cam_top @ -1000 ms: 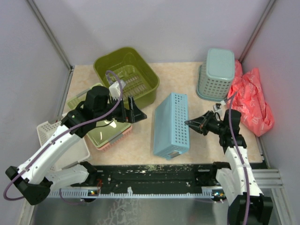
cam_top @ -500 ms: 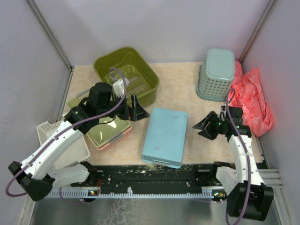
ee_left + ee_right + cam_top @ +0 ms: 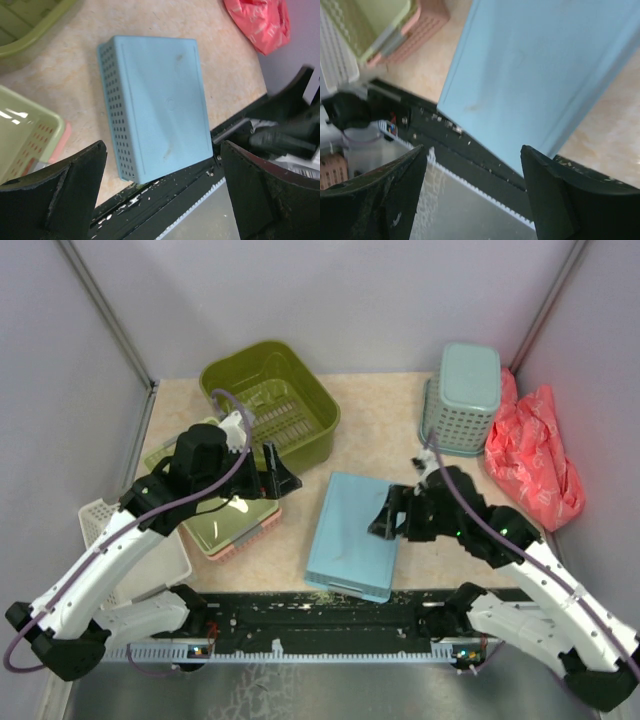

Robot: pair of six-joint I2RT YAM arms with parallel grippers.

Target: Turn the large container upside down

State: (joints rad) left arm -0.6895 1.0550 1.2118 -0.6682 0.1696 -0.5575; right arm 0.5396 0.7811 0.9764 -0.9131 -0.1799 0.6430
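Observation:
A deep olive-green tub stands upright with its opening up at the back left; its rim shows in the left wrist view [image 3: 30,20]. My left gripper [image 3: 281,473] [image 3: 162,144] hangs open just in front of the tub's near right corner, holding nothing. My right gripper [image 3: 386,519] [image 3: 472,148] is open and empty, well above the right edge of the large container, a light-blue perforated box [image 3: 352,534] [image 3: 155,100] [image 3: 540,75] that lies bottom up in the middle front.
A teal mesh basket [image 3: 462,398] stands upside down at the back right beside a crumpled red bag [image 3: 535,455]. A pale-green tray [image 3: 228,510] rests on a pink basket at the left, with a white basket [image 3: 110,530] beyond. A black rail [image 3: 320,615] runs along the front edge.
The blue box tipped over from its side to lie flat, bottom up. My right gripper opened and moved left to the box's right edge. The left arm shifted slightly.

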